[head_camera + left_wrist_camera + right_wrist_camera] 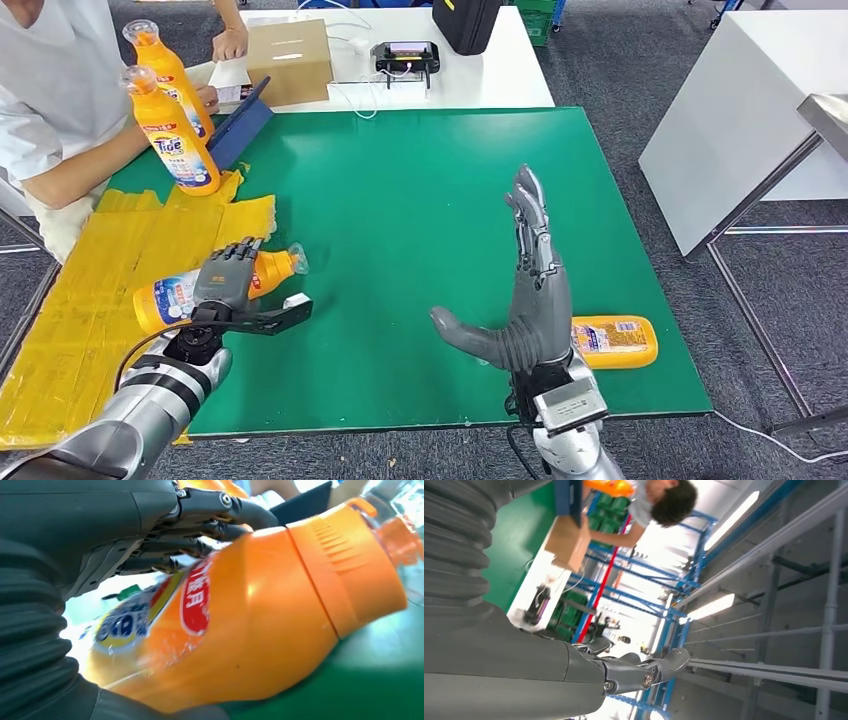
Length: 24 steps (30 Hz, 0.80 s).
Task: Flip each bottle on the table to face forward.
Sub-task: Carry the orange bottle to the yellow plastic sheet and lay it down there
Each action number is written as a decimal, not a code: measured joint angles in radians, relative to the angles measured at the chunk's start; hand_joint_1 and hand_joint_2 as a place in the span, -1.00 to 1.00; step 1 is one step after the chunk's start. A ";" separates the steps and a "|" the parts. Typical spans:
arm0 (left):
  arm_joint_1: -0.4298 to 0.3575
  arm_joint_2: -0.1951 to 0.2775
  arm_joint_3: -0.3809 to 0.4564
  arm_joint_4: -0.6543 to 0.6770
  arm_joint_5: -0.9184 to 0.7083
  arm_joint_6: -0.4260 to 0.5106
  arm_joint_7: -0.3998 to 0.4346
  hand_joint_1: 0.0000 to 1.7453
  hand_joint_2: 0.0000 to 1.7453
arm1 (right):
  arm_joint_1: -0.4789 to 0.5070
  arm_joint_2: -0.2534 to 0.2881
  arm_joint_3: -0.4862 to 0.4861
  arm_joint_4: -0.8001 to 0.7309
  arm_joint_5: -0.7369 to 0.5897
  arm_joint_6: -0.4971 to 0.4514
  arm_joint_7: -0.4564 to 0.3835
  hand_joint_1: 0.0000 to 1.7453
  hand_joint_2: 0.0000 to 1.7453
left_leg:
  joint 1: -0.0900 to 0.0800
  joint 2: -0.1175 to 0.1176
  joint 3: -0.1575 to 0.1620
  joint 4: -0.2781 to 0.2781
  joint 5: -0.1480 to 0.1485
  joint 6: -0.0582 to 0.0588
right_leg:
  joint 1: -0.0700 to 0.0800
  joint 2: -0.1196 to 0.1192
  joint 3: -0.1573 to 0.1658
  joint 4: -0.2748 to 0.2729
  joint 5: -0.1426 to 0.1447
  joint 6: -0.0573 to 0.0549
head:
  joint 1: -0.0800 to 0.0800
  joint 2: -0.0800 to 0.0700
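Presently, findings as observed:

Left robot hand (228, 283): fingers open over the body of a lying orange bottle (215, 285); in the left wrist view the dark fingers (200, 532) extend across the bottle's (240, 625) upper side, label partly visible.
First lying bottle position: on its side at the left part of the green worktop (400, 200), at the edge of the yellow sheet (100, 280), clear cap end pointing toward the worktop's middle.
Right robot hand (530, 290): raised above the worktop, fingers straight and extended, thumb spread to the side, holding nothing; the right wrist view shows the fingers (644, 672) extended against the ceiling.
Second lying bottle (615, 341): on its side near the worktop's near right edge, just beside the right wrist, label upward, not touched.
Standing bottles (172, 130): two upright at the far left corner, one behind the other, labels partly showing.
Person (60, 90): seated at the far left, forearm beside the upright bottles.
Other items: cardboard box (290, 60) and a small device (405, 57) on the white table (480, 80) beyond.
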 joint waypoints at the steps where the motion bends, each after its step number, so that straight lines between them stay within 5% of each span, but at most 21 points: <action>1: 0.001 0.000 -0.001 0.001 0.000 0.016 0.010 -1.00 1.00 | 0.000 -0.002 0.000 0.003 0.016 -0.004 0.008 -1.00 1.00 | 0.000 0.000 0.000 0.000 0.000 0.000 | 0.000 0.000 0.000 0.000 0.000 0.000 | 0.000 0.000; 15: 0.056 0.001 0.014 -0.030 0.005 0.161 0.007 -1.00 1.00 | 0.010 -0.040 -0.003 0.051 0.156 -0.009 0.089 -1.00 1.00 | 0.000 0.000 0.000 0.000 0.000 0.000 | 0.000 0.000 0.000 0.000 0.000 0.000 | 0.000 0.000; 21: 0.211 0.000 0.081 -0.254 0.012 0.301 -0.060 -1.00 1.00 | 0.064 -0.079 -0.024 0.091 0.309 0.002 0.145 -1.00 1.00 | 0.000 0.000 -0.003 0.000 -0.001 0.000 | -0.001 0.000 -0.003 0.000 0.000 0.000 | 0.000 0.000; 24: 0.316 -0.020 0.140 -0.458 0.095 0.332 -0.197 -1.00 1.00 | 0.096 -0.105 -0.031 0.100 0.399 -0.002 0.166 -1.00 1.00 | -0.001 0.000 -0.003 0.000 -0.002 0.000 | -0.001 0.000 -0.004 -0.001 -0.001 0.000 | 0.000 0.000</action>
